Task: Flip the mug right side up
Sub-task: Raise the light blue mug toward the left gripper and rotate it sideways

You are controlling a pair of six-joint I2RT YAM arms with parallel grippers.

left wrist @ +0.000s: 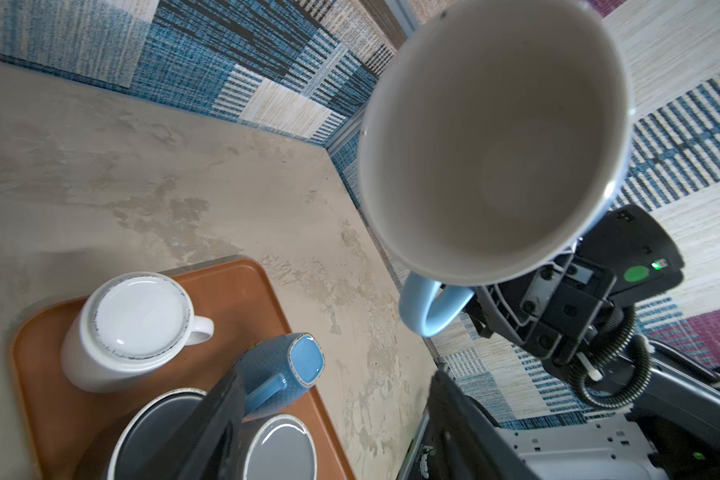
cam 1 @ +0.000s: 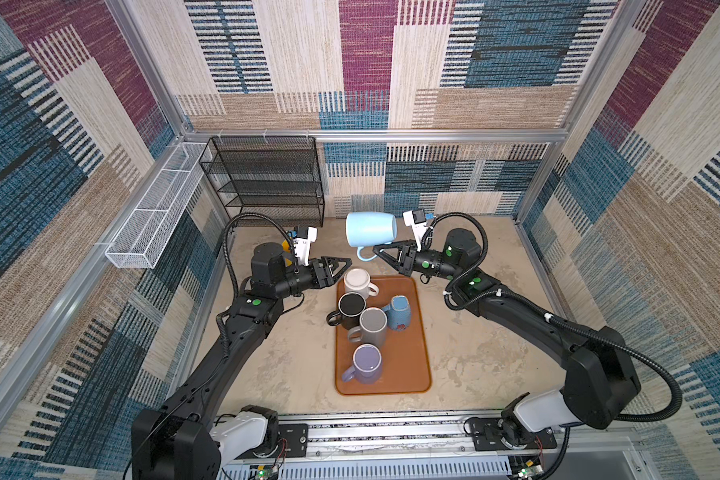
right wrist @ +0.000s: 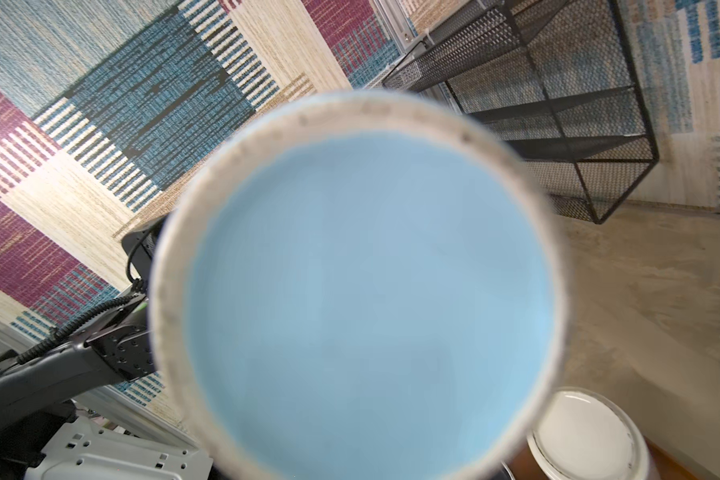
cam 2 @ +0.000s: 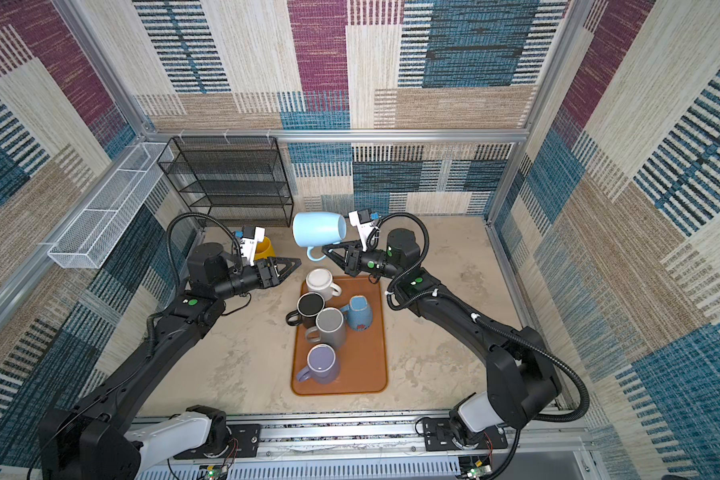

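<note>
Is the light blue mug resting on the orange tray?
No, the light blue mug hangs in the air, held by its handle in the right gripper.

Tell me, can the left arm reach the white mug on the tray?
Probably yes: the open left gripper hovers beside the white mug, nothing between them; the light blue mug hangs clear in the right gripper.

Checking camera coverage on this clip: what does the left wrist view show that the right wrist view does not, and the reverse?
Left wrist only: the light blue mug's white inside, its handle pinched by the right gripper, the orange tray and a blue square mug on it.
Right wrist only: the held mug's blue base, filling most of the frame, the black mesh rack and the left arm.
Both: the light blue mug and the upside-down white mug.
</note>
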